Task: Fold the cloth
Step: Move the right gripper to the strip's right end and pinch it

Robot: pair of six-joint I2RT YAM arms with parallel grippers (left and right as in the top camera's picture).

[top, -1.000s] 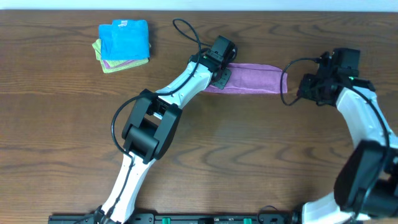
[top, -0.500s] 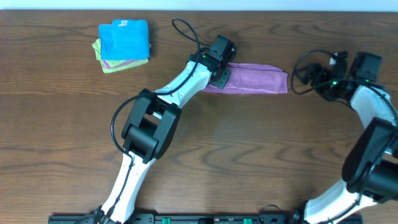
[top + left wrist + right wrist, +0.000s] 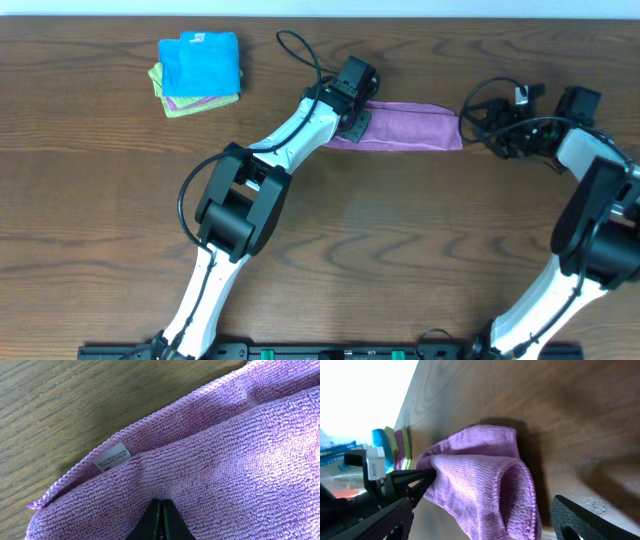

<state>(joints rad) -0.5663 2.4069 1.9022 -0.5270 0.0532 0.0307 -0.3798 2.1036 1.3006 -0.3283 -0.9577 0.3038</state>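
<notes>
The purple cloth [image 3: 405, 127] lies as a long folded strip at the back of the table. My left gripper [image 3: 357, 118] is shut on its left end; in the left wrist view the closed tips [image 3: 161, 519] pinch the terry surface, near a white label [image 3: 111, 457]. Just off the strip's right end, my right gripper [image 3: 479, 126] stands open. In the right wrist view the cloth's rounded end [image 3: 490, 485] sits between the two spread fingers [image 3: 387, 520] without touching them, and the right gripper [image 3: 485, 530] holds nothing.
A stack of folded cloths [image 3: 199, 72], blue on top, sits at the back left; its edges [image 3: 395, 445] show far off in the right wrist view. Black cables loop above both wrists. The wooden table [image 3: 400, 250] stretches toward the front.
My right gripper has opened and let go of the cloth's right end, and its arm has swung back. The left gripper has not moved.
</notes>
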